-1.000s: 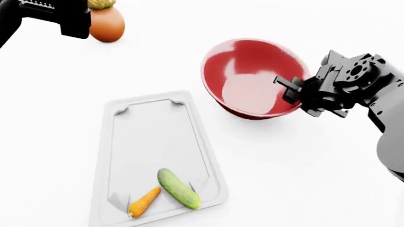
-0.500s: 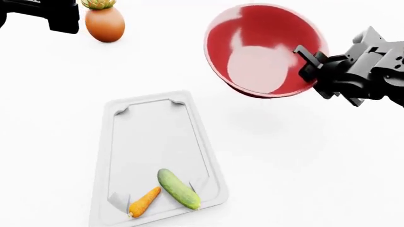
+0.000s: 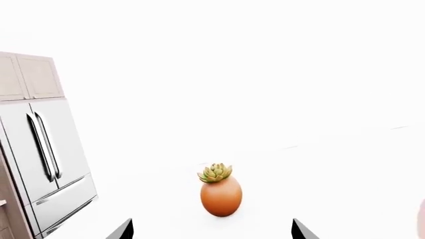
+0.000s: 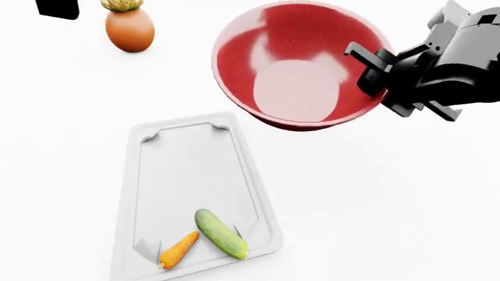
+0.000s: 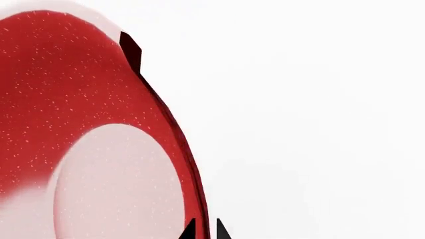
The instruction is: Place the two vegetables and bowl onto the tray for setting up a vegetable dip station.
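My right gripper (image 4: 366,69) is shut on the right rim of the deep red bowl (image 4: 301,67) and holds it in the air, tilted, beyond the tray's far right corner. In the right wrist view the bowl (image 5: 86,139) fills one side and my right gripper (image 5: 204,230) pinches its rim. The white tray (image 4: 187,175) lies in the middle. The green cucumber (image 4: 220,233) and the orange carrot (image 4: 179,249) lie side by side at its near end. My left gripper (image 3: 212,230) is open and empty, held high; only a dark piece of that arm (image 4: 58,8) shows at the far left.
An orange-brown egg-shaped pot with a green plant (image 4: 129,26) stands at the far left, also in the left wrist view (image 3: 220,191). A steel fridge and cabinets (image 3: 40,154) stand at one side of that view. The white table (image 4: 375,205) lies around the tray.
My right gripper has lifted the bowl off the table and carried it left toward the tray. My left arm has drawn further out of the head view.
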